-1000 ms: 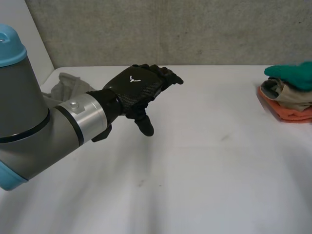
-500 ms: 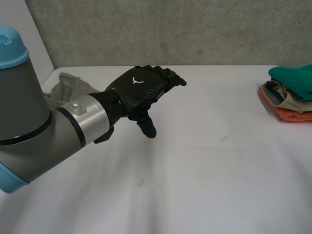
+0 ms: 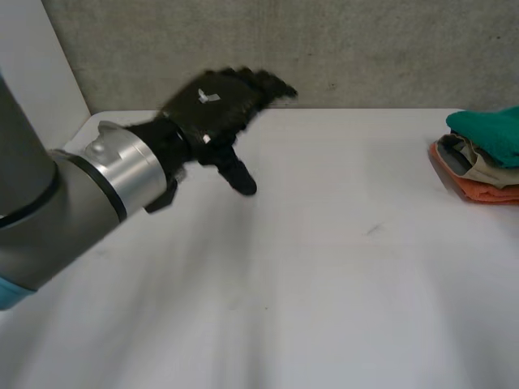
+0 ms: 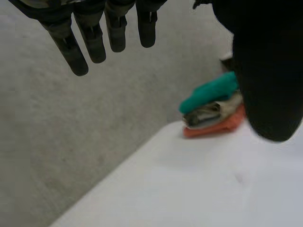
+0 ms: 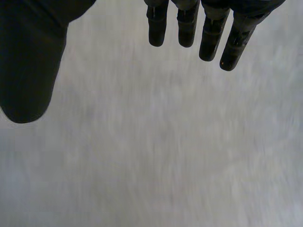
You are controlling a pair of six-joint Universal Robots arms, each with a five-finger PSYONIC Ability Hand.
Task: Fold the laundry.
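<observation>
A stack of folded laundry (image 3: 480, 158) lies at the table's right edge, with a green piece on top, a beige one under it and an orange one at the bottom. My left hand (image 3: 217, 104) hangs above the table's far left part, well apart from the stack, fingers straight and thumb pointing down, holding nothing. In the left wrist view the fingers (image 4: 94, 40) are spread straight and the stack (image 4: 212, 106) lies far beyond them by the wall. My right hand (image 5: 28, 61) is raised high, facing the grey wall, fingers (image 5: 187, 26) straight and empty.
A grey wall (image 3: 324, 49) runs along the table's (image 3: 324, 267) far edge. A white panel (image 3: 40, 65) stands at the far left corner. My left arm (image 3: 73, 203) reaches across the near left part of the table.
My left hand has risen and swung back toward the wall, and the arm now covers the grey cloth seen at the far left. The green top piece has settled slightly.
</observation>
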